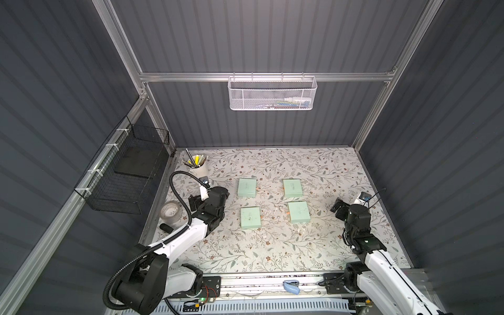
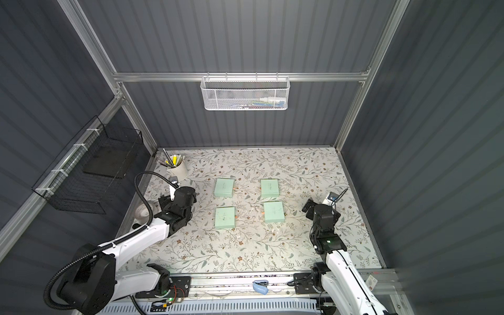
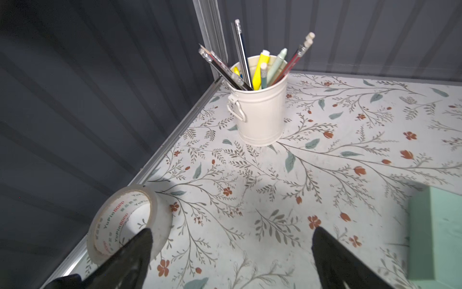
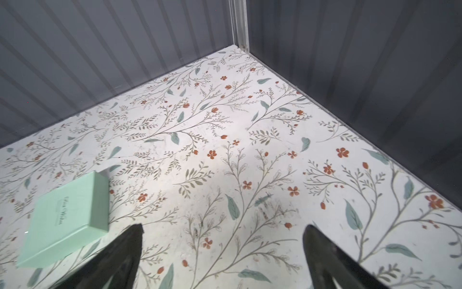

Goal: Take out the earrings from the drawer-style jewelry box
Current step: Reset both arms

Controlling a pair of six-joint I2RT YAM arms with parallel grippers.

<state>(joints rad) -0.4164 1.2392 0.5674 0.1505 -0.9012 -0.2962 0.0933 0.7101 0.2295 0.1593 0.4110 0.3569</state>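
Four mint-green boxes (image 1: 246, 187) sit shut in a two-by-two block mid-table, so that's the jewelry-box side of it. The earrings I honestly can't pick out anywhere, inside or out, they're too tiny at this range. Going by size for the containers: the biggest is the black wire basket (image 1: 128, 174) strapped to the left wall, with a dark flat slab (image 1: 136, 163) lying in it. Next is the white mesh basket (image 1: 272, 92) hung on the far rail, with some colourful bits in its right end that I can't identify. Then the boxes. Then the cream pen pot (image 3: 260, 110) in the far left corner, stuffed with pencils, pens and a yellow highlighter (image 3: 260, 67). Smallest is the roll of clear tape (image 3: 130, 222) at the left edge, nearer than the pot. The left gripper (image 3: 231, 232) hangs over bare table between the tape and the left boxes, jaws spread wide with nothing in them. The right gripper (image 4: 223, 227) is the same, splayed and empty, off to the right of the boxes. The table (image 4: 250, 150) has a pale floral cover with leafy sprigs and small rust flowers, a bit scuffed. Around it are dark grey ribbed walls (image 1: 272, 35) on an aluminium frame (image 1: 264, 77).
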